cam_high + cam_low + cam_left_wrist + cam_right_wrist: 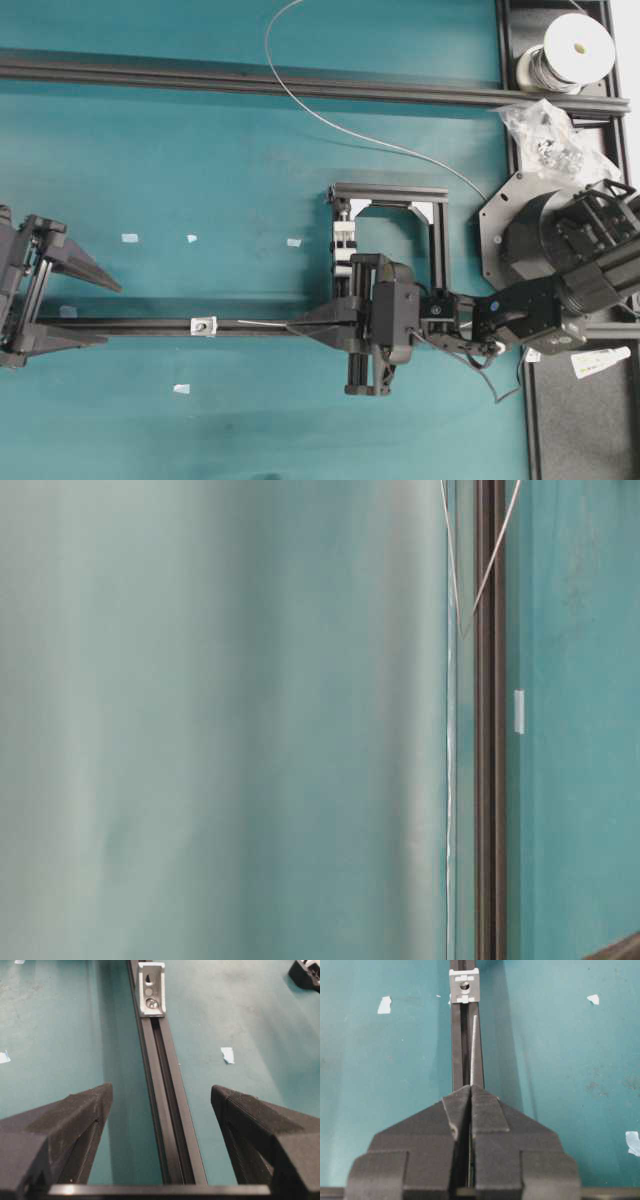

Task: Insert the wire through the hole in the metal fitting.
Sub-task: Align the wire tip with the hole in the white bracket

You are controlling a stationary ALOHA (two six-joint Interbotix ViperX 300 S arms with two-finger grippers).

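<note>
Teal tabletop: closed right gripper pinches thin silver-grey wire near small silvery metal fitting; left gripper gapes wide, empty.

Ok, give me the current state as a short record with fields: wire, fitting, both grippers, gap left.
wire: free end sticks straight out of the right gripper, aimed along the rail toward the fitting
metal fitting: sits on the black rail, hole faces the wire tip
right gripper: shut on the wire
left gripper: open, straddling the rail, holding nothing
gap: tip stops short of the hole, not yet inserted
alignment: tip looks slightly right of the hole in the right wrist view
</note>
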